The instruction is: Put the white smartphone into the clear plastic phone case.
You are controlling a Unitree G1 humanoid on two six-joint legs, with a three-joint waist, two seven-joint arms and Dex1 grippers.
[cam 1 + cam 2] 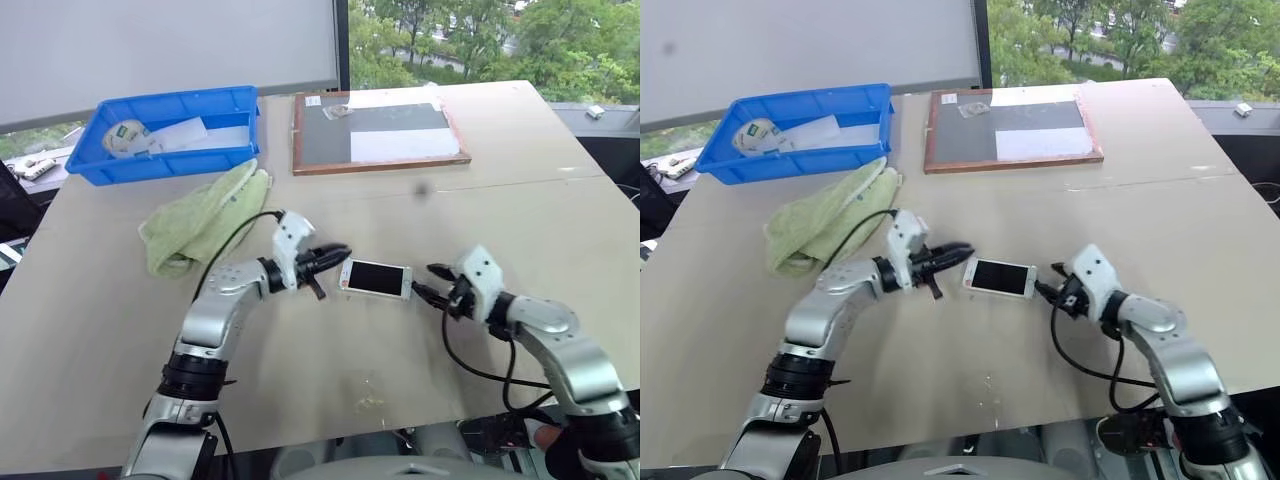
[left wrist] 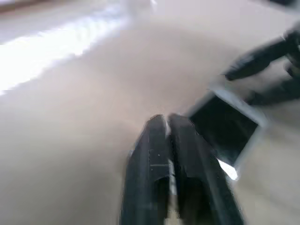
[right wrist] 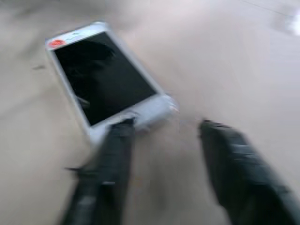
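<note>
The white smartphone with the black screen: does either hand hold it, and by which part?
Neither. The white smartphone lies flat on the table, between the left hand and the open right hand.

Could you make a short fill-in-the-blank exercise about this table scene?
1. The white smartphone lies on the table with its screen facing ____.
2. The crumpled towel is ____ in colour.
3. The bin is ____ in colour.
4. The phone lies ____ the left hand and the right hand.

Missing words: up; green; blue; between
</note>
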